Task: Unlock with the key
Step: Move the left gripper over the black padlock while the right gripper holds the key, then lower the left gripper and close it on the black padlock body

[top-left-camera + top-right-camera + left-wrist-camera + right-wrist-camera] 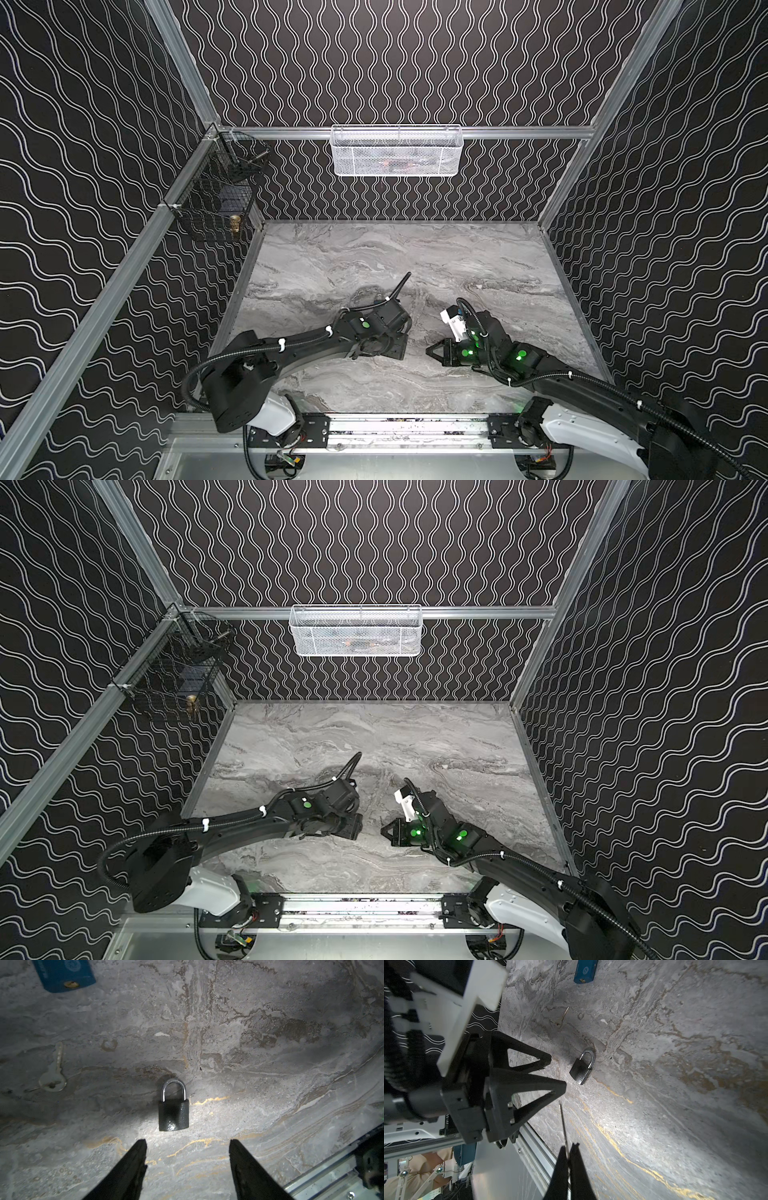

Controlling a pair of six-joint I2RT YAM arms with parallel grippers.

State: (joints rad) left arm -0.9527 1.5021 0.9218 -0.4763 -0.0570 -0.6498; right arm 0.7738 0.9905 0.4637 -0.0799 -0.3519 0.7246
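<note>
The right end effector [569, 1146] is clamped on a thin metal sliver, by my reading the key [564, 1124] seen edge-on; its teeth cannot be made out. The left end effector [188, 1142] hovers with fingers spread, just short of the black padlock [173, 1114]. The padlock lies flat on the bench [270, 1084], shackle seated and pointing away. The step in hand looks like securing the padlock. Next, the left should close on its body and lift it so the keyhole faces the key. The keyhole is hidden. Farther off lie a spare key [53, 1080] and a blue lock [62, 974], which is cut off by the frame. In both top views the arms cover all these.
</note>
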